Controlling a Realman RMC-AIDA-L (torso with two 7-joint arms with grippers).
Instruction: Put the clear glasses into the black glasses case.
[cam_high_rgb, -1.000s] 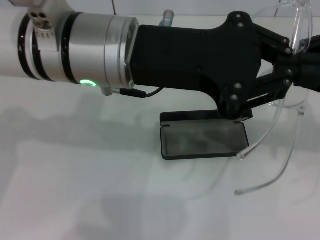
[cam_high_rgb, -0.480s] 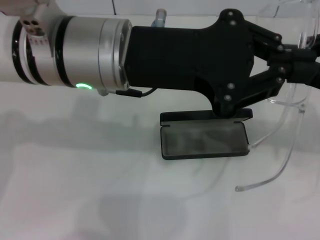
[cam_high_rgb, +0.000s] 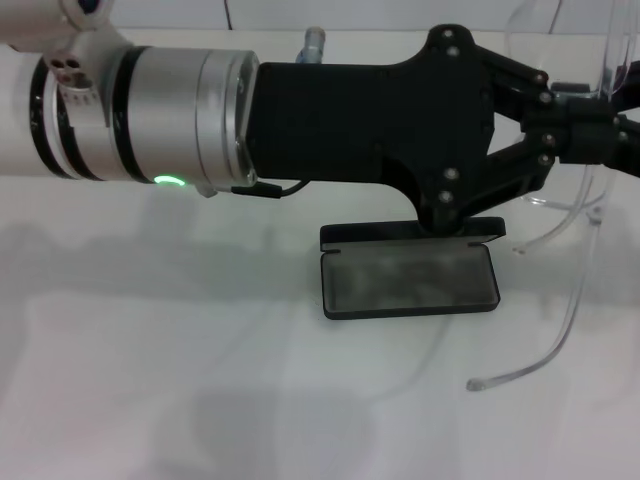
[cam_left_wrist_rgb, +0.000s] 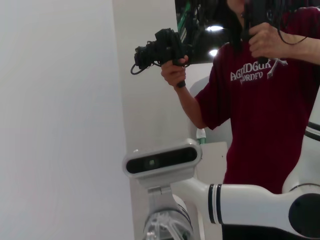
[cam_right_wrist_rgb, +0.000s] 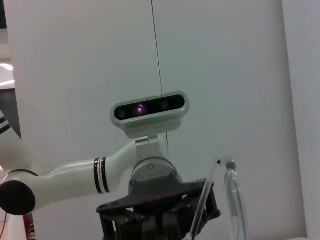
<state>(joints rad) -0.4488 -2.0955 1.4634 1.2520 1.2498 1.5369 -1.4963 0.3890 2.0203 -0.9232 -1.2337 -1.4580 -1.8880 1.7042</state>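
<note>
Two hands are meeting above the desk (cam_high_rgb: 150, 400): the left hand (cam_high_rgb: 590, 135) is clamping the clear glasses (cam_high_rgb: 575, 290) by the front, arms dangling clear for lowering. Below that hand, the black glasses case (cam_high_rgb: 408, 280) is lying open. The right hand's state: also gripping the glasses.

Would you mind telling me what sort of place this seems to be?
Probably a robotics lab or data-collection room: a plain white table with only the black glasses case, bare white wall panels, and a person holding handheld camera gear nearby.
</note>
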